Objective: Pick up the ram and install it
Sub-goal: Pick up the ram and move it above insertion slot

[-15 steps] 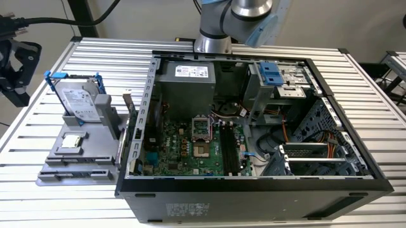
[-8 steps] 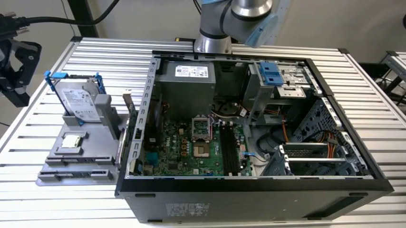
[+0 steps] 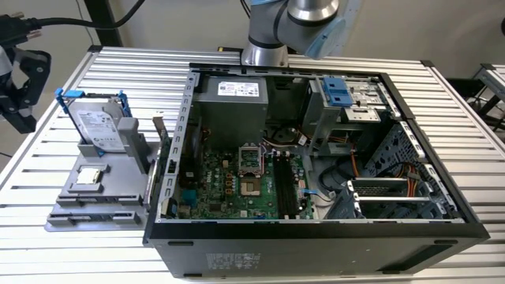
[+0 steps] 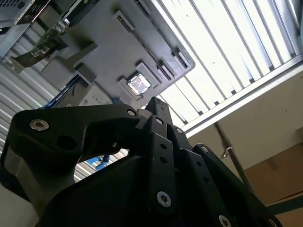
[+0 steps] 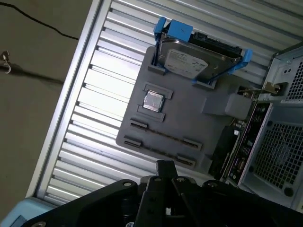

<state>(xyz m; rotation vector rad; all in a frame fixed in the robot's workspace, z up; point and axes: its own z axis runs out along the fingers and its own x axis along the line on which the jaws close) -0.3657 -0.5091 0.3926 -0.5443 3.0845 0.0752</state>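
My gripper (image 3: 19,112) hangs at the exterior view's far left, beyond the table's edge and apart from the grey fixture tray (image 3: 94,204). In both wrist views its black fingers (image 5: 165,166) come together to one tip (image 4: 156,103), shut, with nothing showing between them. The long grooves of the fixture tray (image 5: 189,111) look bare. The ram is out of view as a separate thing. On the green motherboard (image 3: 229,189) inside the open case, long dark memory slots (image 3: 284,186) run side by side, and I cannot tell whether a stick stands in one.
A silver hard drive (image 3: 101,124) in a blue-handled frame stands upright at the tray's back, and a small square silver chip (image 3: 89,176) lies in front of it. The open black computer case (image 3: 316,236) takes up the middle of the slatted metal table (image 3: 47,248). The arm's base (image 3: 268,53) stands behind the case.
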